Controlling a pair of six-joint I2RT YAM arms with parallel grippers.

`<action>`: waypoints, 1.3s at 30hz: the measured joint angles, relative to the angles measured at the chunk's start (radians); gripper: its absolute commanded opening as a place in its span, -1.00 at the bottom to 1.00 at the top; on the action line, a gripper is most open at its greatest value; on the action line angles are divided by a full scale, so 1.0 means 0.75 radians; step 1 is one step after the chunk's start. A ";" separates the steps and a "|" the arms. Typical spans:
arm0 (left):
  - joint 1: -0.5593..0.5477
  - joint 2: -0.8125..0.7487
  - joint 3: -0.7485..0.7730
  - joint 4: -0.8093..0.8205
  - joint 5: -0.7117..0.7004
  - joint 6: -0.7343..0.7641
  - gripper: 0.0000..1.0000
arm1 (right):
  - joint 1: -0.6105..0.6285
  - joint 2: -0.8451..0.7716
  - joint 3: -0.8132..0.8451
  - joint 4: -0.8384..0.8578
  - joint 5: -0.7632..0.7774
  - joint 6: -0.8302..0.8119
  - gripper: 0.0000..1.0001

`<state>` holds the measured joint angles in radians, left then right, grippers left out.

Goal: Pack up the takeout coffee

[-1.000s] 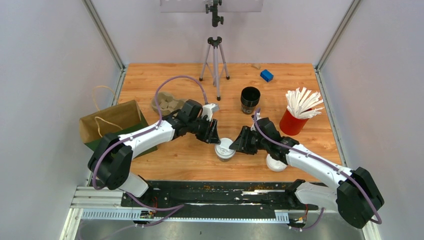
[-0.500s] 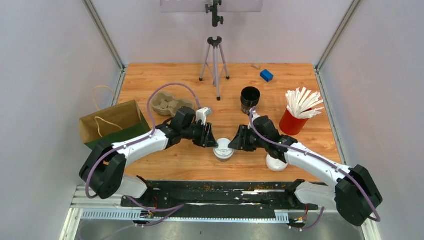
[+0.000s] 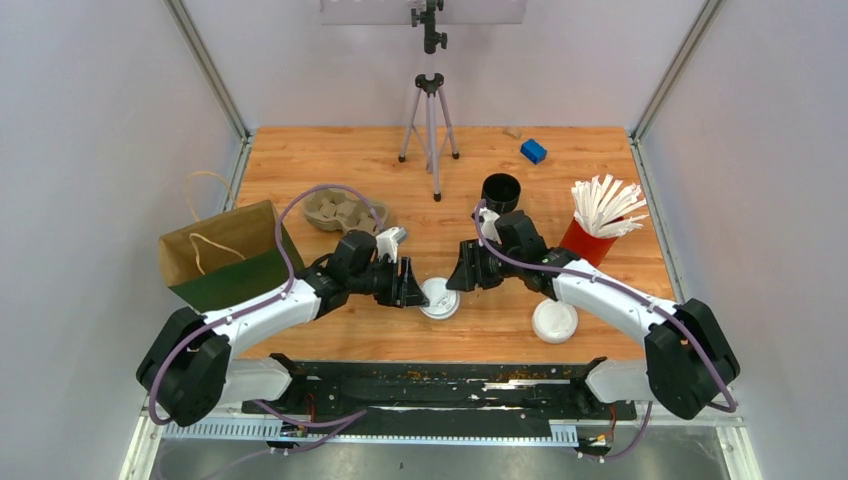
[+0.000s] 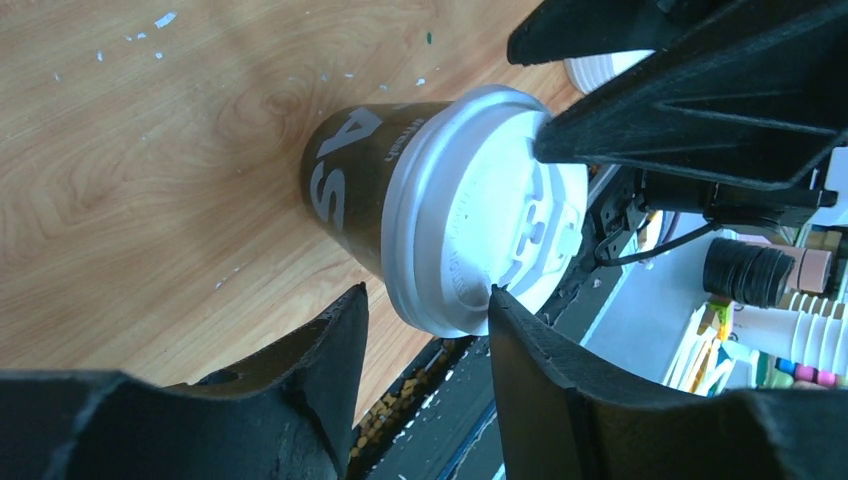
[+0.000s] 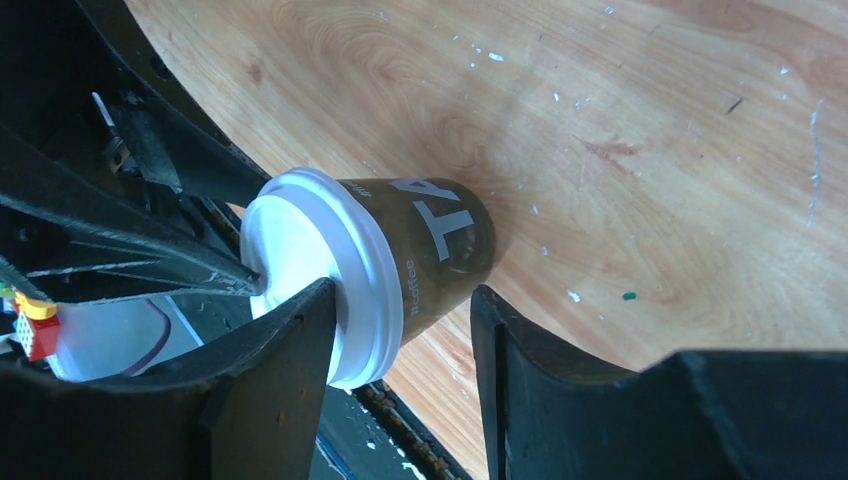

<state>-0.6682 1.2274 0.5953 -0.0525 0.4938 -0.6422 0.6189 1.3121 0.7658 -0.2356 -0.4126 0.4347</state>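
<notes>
Top external view: centre cup [image 3: 438, 298], dark brown paper with a white lid, stands upright on the wooden table [image 3: 300, 160] near its front edge, between the two arms. Left gripper [image 3: 412, 288] is just beside it on its left, right gripper [image 3: 458, 275] just beside it on its right and slightly further back.

A stack of white lids lies apart to the right, close to the right forearm, untouched.

Left wrist view: left jaws parted, not clamped on anything. The cup sits just beyond the tips, its lid rim at the gap. One fingertip [image 4: 680, 110] of the right gripper reaches in from the far side and meets the top of the lid.

Right wrist view: right jaws also parted, nothing grasped, cup body and lid showing in the gap ahead of them. A left-gripper fingertip [image 5: 100, 240] touches the lid top from the opposite side. White lettering shows on the cup wall.

Other items: brown paper bag [image 3: 225, 262] at the left edge, open; pulp cup carrier [image 3: 335, 210] behind the left arm; black stack of lidless cups [image 3: 500, 193] behind the right gripper; red cup of white sticks [image 3: 590, 240] at right; blue block [image 3: 533, 151] and tripod [image 3: 430, 120] at the back.
</notes>
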 measured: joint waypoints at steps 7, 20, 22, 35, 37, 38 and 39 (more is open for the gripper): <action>0.000 -0.001 0.043 -0.014 -0.003 -0.010 0.18 | -0.054 0.108 0.084 -0.046 -0.040 -0.110 0.08; 0.032 -0.001 0.184 -0.175 -0.080 0.072 0.18 | -0.077 0.142 0.166 -0.161 -0.057 -0.176 0.20; 0.039 -0.001 0.201 -0.210 -0.092 0.091 0.18 | -0.077 0.123 0.172 -0.168 -0.058 -0.175 0.20; 0.046 -0.027 0.212 -0.279 -0.067 0.151 0.22 | -0.045 -0.011 0.157 -0.168 -0.062 -0.057 0.50; 0.048 -0.039 0.212 -0.299 -0.067 0.167 0.22 | -0.006 -0.044 0.155 -0.168 -0.044 -0.023 0.53; 0.049 -0.042 0.212 -0.307 -0.068 0.174 0.22 | 0.018 -0.054 0.155 -0.168 -0.030 -0.004 0.54; 0.050 -0.046 0.213 -0.321 -0.068 0.183 0.22 | 0.041 -0.061 0.155 -0.169 -0.016 0.018 0.55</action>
<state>-0.6304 1.1927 0.7547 -0.2935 0.4427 -0.5049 0.6498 1.2663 0.8822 -0.3626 -0.4244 0.4484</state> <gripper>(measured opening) 0.610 0.759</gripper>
